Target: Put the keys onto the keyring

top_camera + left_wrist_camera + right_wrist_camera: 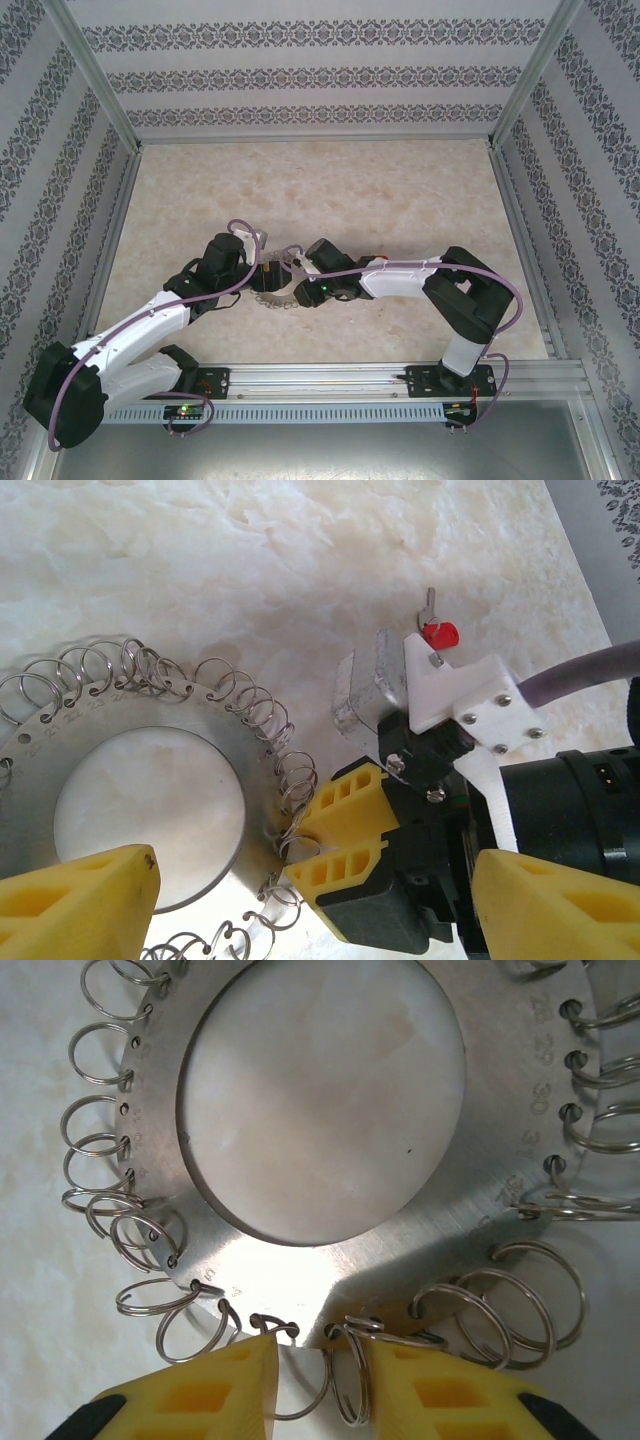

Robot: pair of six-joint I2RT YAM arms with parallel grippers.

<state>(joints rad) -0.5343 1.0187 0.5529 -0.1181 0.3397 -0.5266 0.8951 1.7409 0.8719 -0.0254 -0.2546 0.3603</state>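
Observation:
The keyring (300,1270) is a flat steel disc with a round hole, its rim strung with many small wire rings; it lies on the table (330,190) between the two arms (272,298). My right gripper (320,1355) is at the disc's right rim, its yellow fingers closed in on two small rings. The left wrist view shows that pinch from the side (295,842). My left gripper (315,865) hovers above, open wide, one finger (80,900) over the disc (60,740), the other over the right wrist. A red-headed key (440,635) lies on the table beyond the right wrist.
Patterned walls with metal posts (95,70) close in the marble-look table on three sides. A metal rail (330,385) carries both arm bases at the near edge. The right arm's purple cable (590,675) runs past the key.

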